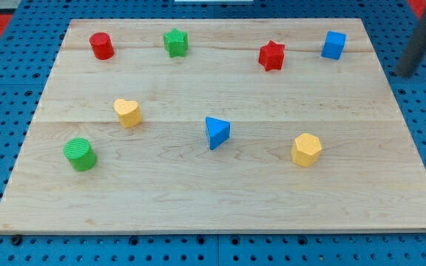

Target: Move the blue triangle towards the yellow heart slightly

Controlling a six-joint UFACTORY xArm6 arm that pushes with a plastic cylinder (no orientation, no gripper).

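Note:
The blue triangle lies near the middle of the wooden board. The yellow heart lies to its left and slightly higher in the view, a clear gap between them. My rod comes in at the view's top right, and my tip is off the board's right edge, far to the right of the blue triangle and touching no block.
A red cylinder, a green star, a red star and a blue cube stand along the top. A green cylinder is at the lower left. A yellow hexagon is right of the triangle.

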